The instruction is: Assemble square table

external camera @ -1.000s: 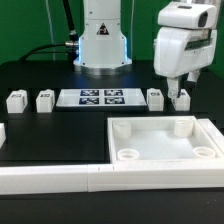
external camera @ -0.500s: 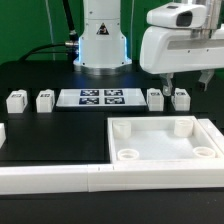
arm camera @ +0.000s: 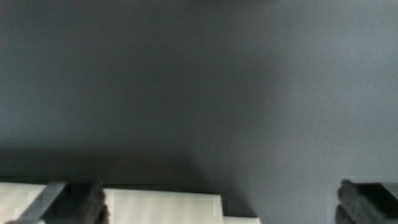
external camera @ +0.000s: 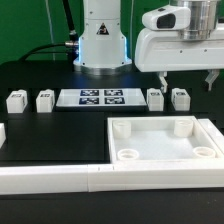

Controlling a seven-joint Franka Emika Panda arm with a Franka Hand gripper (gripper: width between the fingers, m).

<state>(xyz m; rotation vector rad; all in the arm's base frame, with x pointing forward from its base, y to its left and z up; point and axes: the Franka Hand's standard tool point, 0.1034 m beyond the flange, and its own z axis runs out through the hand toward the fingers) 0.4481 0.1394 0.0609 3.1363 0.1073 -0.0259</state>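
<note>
The white square table top (external camera: 150, 128) lies with its raised rim and round corner sockets up, at the front of the exterior view's right. Four short white tagged legs stand in a row behind it: two at the left (external camera: 16, 99) (external camera: 45, 99) and two at the right (external camera: 155, 98) (external camera: 181, 97). My gripper (external camera: 187, 80) hangs open and empty above the two right legs, fingers spread wide. In the wrist view the gripper (arm camera: 222, 205) shows blurred dark fingers (arm camera: 71, 205) with a white part (arm camera: 160, 207) below; I cannot tell which part.
The marker board (external camera: 100, 97) lies between the leg pairs. A long white border bar (external camera: 60, 178) runs along the front, with another bar end (external camera: 3, 133) at the left. The robot base (external camera: 102, 45) stands behind.
The gripper has moved slightly sideways and turned, so both fingers now show spread apart. The legs and the table top have not moved.
</note>
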